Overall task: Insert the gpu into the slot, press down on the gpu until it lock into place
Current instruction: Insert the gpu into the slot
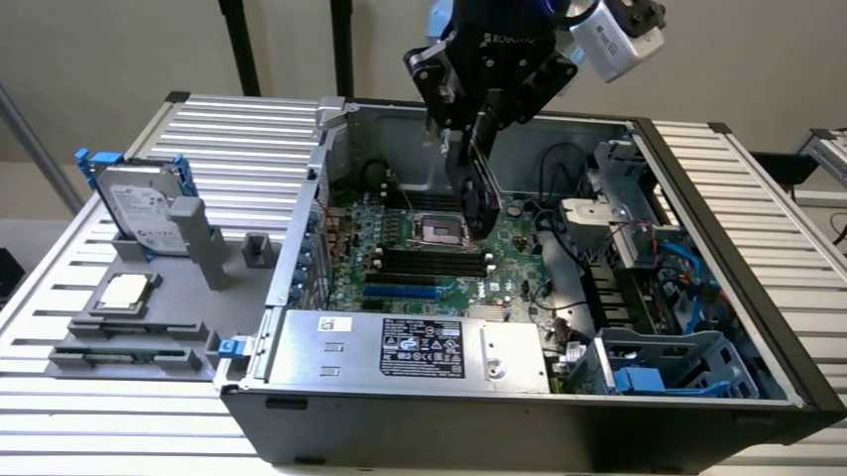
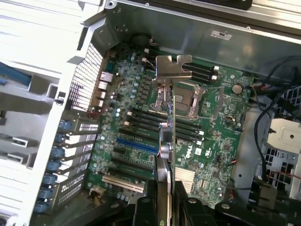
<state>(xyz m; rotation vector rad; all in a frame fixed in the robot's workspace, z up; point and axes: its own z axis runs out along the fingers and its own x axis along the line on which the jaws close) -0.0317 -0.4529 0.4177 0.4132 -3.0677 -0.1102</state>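
above green board, hand [image 1: 479,134] grips thin flat gpu [image 1: 481,198].

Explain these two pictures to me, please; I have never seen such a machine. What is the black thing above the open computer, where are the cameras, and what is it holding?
The black thing is a robot arm; its hand is the grasping part. One picture comes from a camera standing beside the scene; the other from a camera on the arm's wrist, looking down along the hand.

Below lies an open computer case on a ribbed metal table. Inside are the green motherboard, a silver power-supply box, and the bright-blue slot.

The hand is shut on the gpu, a thin black card with a metal bracket at its far end. The card hangs on edge above the motherboard, not yet in the slot. A hard drive stands in a holder on the table.
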